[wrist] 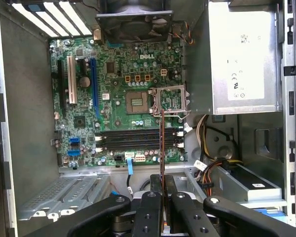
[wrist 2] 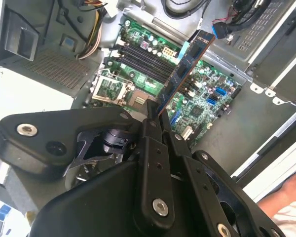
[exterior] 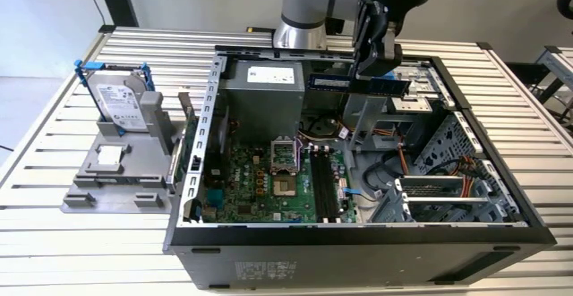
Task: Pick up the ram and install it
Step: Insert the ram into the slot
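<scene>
My gripper is shut on the ram, a thin blue stick held level above the open computer case, over its back part. In the second wrist view the ram juts out from the gripper with the green motherboard below it. In the first wrist view the ram shows edge-on as a thin line rising from the gripper, crossing the black memory slots of the motherboard. The ram hangs well above the slots and touches nothing.
The case's metal walls ring the motherboard. A grey power supply, a fan and cable bundles stand close to the slots. A silver hard drive in a blue frame stands on a grey fixture at the exterior view's left.
</scene>
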`<state>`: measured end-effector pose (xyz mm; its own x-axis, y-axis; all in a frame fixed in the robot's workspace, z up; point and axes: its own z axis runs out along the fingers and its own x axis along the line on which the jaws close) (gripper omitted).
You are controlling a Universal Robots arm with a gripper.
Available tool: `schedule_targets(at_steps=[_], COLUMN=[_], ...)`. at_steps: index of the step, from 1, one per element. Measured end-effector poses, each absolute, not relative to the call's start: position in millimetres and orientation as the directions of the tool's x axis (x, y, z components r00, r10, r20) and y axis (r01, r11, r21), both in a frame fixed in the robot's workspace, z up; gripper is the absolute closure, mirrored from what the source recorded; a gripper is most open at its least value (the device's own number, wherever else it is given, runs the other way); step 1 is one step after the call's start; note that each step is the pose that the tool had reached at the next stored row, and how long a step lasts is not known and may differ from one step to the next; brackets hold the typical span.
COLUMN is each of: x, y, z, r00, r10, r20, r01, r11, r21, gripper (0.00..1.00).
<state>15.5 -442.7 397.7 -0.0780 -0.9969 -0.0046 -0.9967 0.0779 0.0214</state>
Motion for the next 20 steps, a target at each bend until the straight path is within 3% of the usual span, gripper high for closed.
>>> schedule_targets(at_steps=[20], x=[15.5], y=[-442.6], z=[397.7], r00=[-0.165], r10=[-0.986], r20=[-0.005], r01=[-0.986], r11=[0.165], r21=[0.021], gripper=[1.00])
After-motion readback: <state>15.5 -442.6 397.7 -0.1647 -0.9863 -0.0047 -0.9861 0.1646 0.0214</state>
